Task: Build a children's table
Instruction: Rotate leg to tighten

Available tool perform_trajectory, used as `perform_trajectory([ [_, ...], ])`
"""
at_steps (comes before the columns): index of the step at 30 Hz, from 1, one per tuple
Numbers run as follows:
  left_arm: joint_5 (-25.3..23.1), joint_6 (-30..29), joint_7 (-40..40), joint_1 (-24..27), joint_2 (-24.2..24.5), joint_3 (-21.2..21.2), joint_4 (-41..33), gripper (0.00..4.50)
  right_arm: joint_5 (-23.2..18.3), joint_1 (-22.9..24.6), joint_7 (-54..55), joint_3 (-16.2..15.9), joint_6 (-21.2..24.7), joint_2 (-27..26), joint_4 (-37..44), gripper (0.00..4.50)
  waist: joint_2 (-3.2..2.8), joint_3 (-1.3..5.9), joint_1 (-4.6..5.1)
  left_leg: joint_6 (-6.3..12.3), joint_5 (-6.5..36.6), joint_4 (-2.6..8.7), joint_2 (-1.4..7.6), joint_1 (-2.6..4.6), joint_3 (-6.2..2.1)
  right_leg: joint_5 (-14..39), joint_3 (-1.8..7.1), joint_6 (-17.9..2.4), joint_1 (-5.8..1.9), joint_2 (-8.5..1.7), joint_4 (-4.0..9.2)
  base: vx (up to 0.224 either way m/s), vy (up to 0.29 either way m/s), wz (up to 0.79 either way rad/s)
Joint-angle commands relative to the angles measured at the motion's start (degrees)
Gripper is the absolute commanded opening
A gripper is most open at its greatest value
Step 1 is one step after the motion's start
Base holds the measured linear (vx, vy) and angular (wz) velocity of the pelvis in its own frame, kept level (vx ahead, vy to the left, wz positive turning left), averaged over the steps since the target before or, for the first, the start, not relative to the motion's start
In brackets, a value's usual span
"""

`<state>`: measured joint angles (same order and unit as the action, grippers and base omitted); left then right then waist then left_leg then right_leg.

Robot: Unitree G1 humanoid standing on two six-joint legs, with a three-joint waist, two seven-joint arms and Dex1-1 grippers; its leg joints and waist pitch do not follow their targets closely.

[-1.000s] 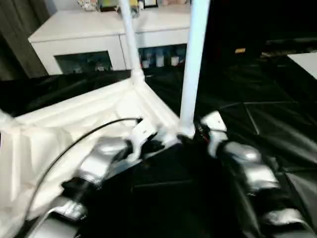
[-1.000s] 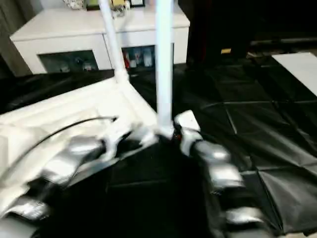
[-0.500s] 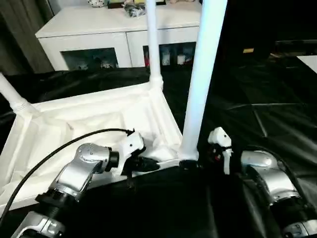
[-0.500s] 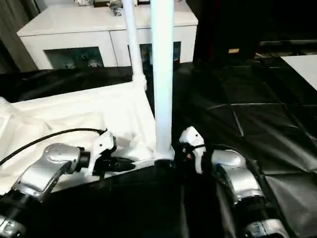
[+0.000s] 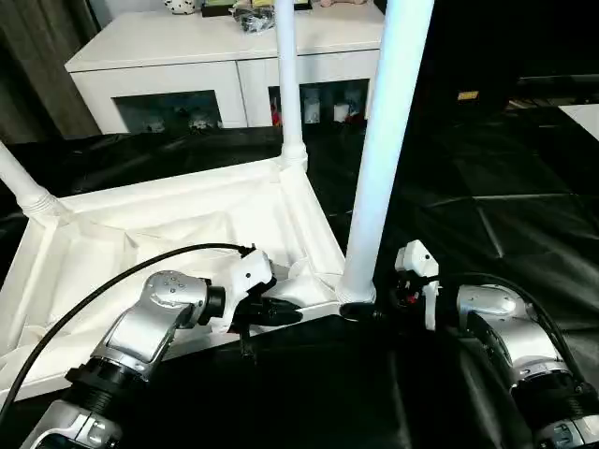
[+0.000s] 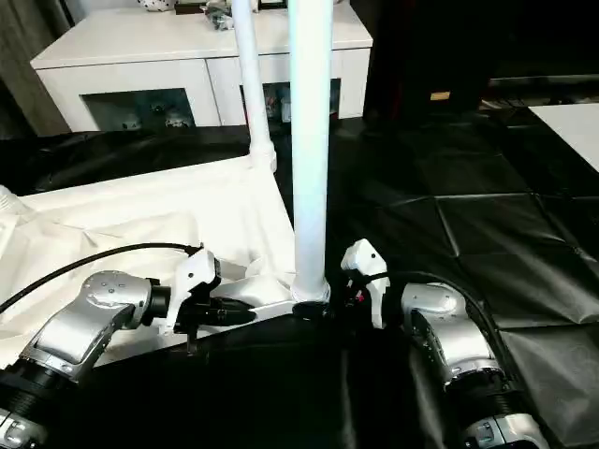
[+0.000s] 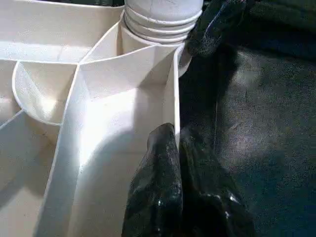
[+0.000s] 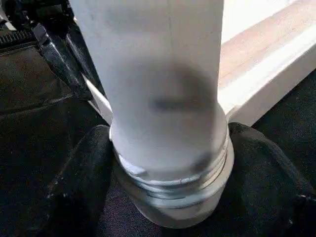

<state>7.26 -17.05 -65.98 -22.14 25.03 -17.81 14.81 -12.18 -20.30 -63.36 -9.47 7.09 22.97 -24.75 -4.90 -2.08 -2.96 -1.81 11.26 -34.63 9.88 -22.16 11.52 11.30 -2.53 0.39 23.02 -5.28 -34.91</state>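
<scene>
The children's table lies upside down, its ribbed white top [image 5: 187, 224] on the black sheet. Three legs stand up from it: a near one [image 5: 384, 140], a far one [image 5: 287, 75] and one at the left [image 5: 19, 182]. My left gripper [image 5: 290, 313] is shut on the thin rim wall of the top [image 7: 174, 89], just beside the near leg's socket. My right gripper [image 6: 314, 311] is closed around the ringed base of the near leg [image 8: 163, 98], with a black finger [image 8: 79, 182] pressed against each side of it.
A white cabinet with glass doors [image 5: 187, 65] stands behind the table. Black sheeting [image 5: 487, 206] covers the floor to the right. A black cable [image 5: 112, 281] loops over my left forearm. A white slab [image 5: 585, 117] shows at the right edge.
The head camera has shifted and steadied. Both grippers keep their places, the left on the rim and the right at the leg's base.
</scene>
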Motion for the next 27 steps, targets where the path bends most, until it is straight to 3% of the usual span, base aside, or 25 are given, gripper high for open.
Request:
perform_trajectory([
  [1, 0.3, 0.5, -1.7, 0.3, 0.5, -0.9, -1.4, 0.00, -0.7, 0.1, -1.7, -0.3, 0.2, -0.4, 1.8, 3.21, 0.64, 3.39, -0.06, 5.11, 9.6, 4.10, 3.15, 1.06, -1.48, 4.3, 1.64, -16.4, -2.58, -2.86, 3.52, 0.000, 0.000, 0.00],
  [7, -0.3, 0.4, -0.9, 0.2, 0.3, -1.2, -0.8, 0.00, 1.3, 0.1, 1.9, -0.4, -2.4, -1.4, 0.7, 3.21, 0.66, 3.37, 0.05, 4.65, 10.2, 4.15, 3.14, 1.13, -1.51, 5.4, 1.70, -16.1, -2.53, -2.90, 3.60, 0.000, 0.000, 0.00],
  [9, -0.2, 0.3, -1.0, 0.3, 0.4, -1.2, -0.9, 0.00, -0.9, -0.3, 1.3, 0.7, 0.3, -1.8, 0.8, 3.21, 0.65, 3.34, 0.11, 4.56, 10.6, 4.18, 3.10, 1.12, -1.51, 5.8, 1.69, -16.1, -2.56, -2.87, 3.64, 0.000, 0.000, 0.00],
  [10, -0.2, 0.3, -1.1, 0.3, 0.4, -1.2, -0.9, 0.00, -1.2, -0.3, 1.1, 0.9, 0.7, -1.8, 0.8, 3.75, 0.66, 3.33, 0.16, 4.57, 10.6, 4.19, 3.10, 1.12, -1.50, 5.9, 1.69, -16.1, -2.57, -2.84, 3.66, 0.000, 0.000, 0.00],
  [13, -0.2, 0.3, -1.1, 0.3, 0.4, -1.2, -0.9, 0.00, -2.5, -0.6, -0.1, 1.3, 2.1, -1.8, 1.4, 3.95, 0.65, 3.41, 0.12, 4.65, 10.6, 4.14, 3.17, 1.16, -1.51, 5.8, 1.72, -16.1, -2.59, -2.86, 3.58, 0.000, 0.000, 0.00],
  [16, -0.5, 0.6, -1.1, 0.1, 0.4, -1.3, -0.7, 0.00, -1.0, -0.9, 0.0, 0.7, -0.1, -1.4, 1.2, 4.32, 0.66, 3.43, 0.04, 4.72, 9.9, 4.09, 3.16, 1.20, -1.47, 5.1, 1.68, -16.2, -2.47, -2.85, 3.55, 0.000, 0.000, 0.00],
  [27, -0.7, 1.1, -0.7, -0.2, 0.6, -1.2, -0.1, 0.00, -1.2, -1.1, -2.2, 0.1, 0.3, -0.7, 1.0, 4.15, 0.82, 3.49, -0.34, 5.29, 8.9, 3.91, 3.12, 1.11, -1.46, 4.6, 1.69, -16.2, -2.58, -2.92, 3.42, 0.000, 0.000, 0.00],
])
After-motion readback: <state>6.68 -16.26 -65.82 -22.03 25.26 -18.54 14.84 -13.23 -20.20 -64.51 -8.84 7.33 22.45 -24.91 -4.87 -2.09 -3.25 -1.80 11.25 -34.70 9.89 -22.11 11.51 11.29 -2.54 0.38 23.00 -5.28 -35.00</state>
